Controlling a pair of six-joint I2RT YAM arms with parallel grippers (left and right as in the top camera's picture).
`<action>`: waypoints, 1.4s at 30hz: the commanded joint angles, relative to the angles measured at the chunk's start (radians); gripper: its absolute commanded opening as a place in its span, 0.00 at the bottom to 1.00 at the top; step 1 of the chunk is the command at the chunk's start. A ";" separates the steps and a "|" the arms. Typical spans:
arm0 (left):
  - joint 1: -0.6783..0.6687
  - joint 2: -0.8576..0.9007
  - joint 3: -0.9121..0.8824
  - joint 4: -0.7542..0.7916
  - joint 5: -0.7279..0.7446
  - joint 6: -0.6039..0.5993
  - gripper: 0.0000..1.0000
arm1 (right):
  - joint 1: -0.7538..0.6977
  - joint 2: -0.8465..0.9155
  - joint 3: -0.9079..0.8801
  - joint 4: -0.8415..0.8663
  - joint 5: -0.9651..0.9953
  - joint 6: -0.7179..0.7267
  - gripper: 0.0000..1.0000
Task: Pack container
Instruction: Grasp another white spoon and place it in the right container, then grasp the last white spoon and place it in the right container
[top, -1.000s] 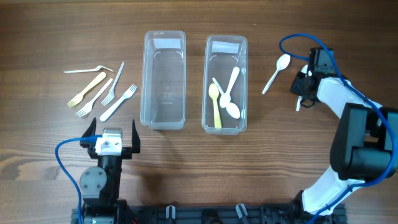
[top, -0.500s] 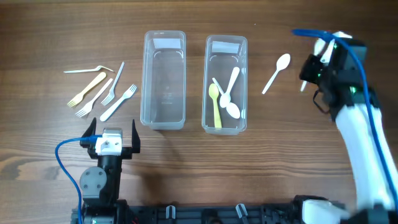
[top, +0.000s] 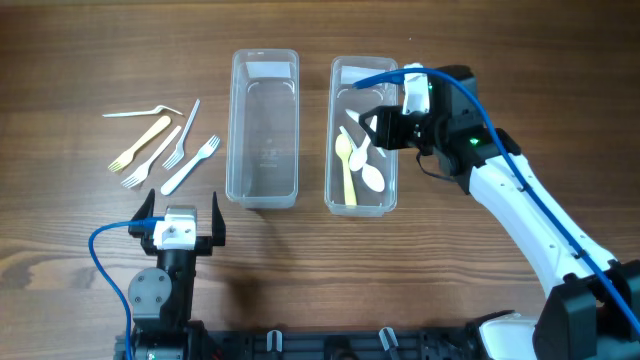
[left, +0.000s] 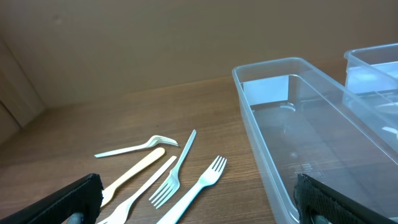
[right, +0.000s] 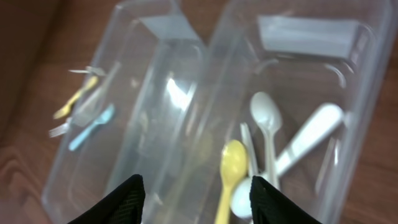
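Pretty plain setup: just a dark brown wood-grain table (top: 80, 240) filling the overhead view. Lighting's soft and even. The left wrist view catches a paler strip (left: 13, 93) far left, too blurry to identify.

Wooden table (top: 60, 250): brown, grain running left-right, light sheen, matte finish.
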 joint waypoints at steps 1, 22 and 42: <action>-0.004 -0.005 -0.006 0.005 -0.006 -0.009 1.00 | 0.000 -0.036 0.023 0.010 -0.065 0.027 0.52; -0.004 -0.005 -0.006 0.005 -0.006 -0.009 1.00 | -0.143 0.121 0.050 -0.037 0.648 0.292 0.51; -0.004 -0.005 -0.006 0.005 -0.006 -0.009 1.00 | -0.224 0.431 0.050 0.144 0.617 0.287 0.52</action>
